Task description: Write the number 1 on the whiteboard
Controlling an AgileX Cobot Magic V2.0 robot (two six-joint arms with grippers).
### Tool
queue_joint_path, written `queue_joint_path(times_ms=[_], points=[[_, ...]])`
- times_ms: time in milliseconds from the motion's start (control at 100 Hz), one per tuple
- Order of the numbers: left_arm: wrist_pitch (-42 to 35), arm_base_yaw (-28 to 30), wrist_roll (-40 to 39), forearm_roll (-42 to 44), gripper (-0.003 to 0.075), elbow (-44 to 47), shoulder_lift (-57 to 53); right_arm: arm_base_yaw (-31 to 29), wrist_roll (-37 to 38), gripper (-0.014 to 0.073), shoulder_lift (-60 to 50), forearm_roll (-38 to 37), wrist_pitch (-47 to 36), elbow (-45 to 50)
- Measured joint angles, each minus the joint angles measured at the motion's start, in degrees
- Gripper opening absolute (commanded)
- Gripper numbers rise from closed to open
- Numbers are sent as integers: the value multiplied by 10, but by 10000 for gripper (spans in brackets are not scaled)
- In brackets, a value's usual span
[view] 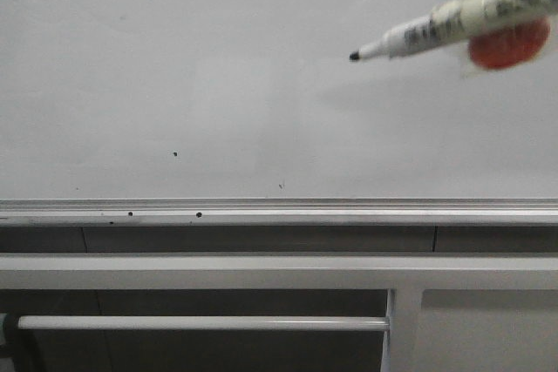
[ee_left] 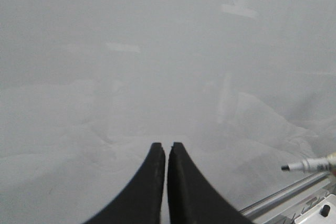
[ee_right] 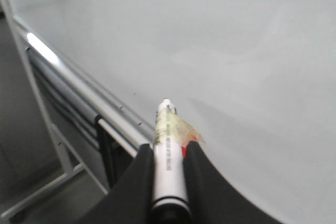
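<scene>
Left end effector [ee_left: 164,150] idle, fingers pressed together, nothing held, facing the whiteboard [view: 218,84]. Board blank but for small specks; no stroke drawn, so the number 1 absent. Silver rail [view: 261,211] along lower edge. Right end effector [ee_right: 169,153] clamped on marker pen [view: 453,19], tip near upper right of board, contact unclear. Step judged: approach before writing. Next: press tip on, draw straight down.

One whiteboard [view: 218,76] with one silver rail [view: 279,211] along its lower edge. One marker pen [view: 453,19]. One orange-red blob [view: 510,45] behind it. Two grippers: left [ee_left: 164,148], right [ee_right: 169,150].
</scene>
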Motion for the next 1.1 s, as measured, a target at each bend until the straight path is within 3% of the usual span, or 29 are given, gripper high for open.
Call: queue_joint_path(times_ms=[200,500,1100], points=[[-1,0,0,-2,-20,1,0,-78,1,-43,-2,23,-24,0],[-2,0,-1,-3,-20,1,0,-81,1,-43,-8,77,-31,0],[-2,0,-1,-4,-20,1,0,-81,1,-43,60,29,-50,0]])
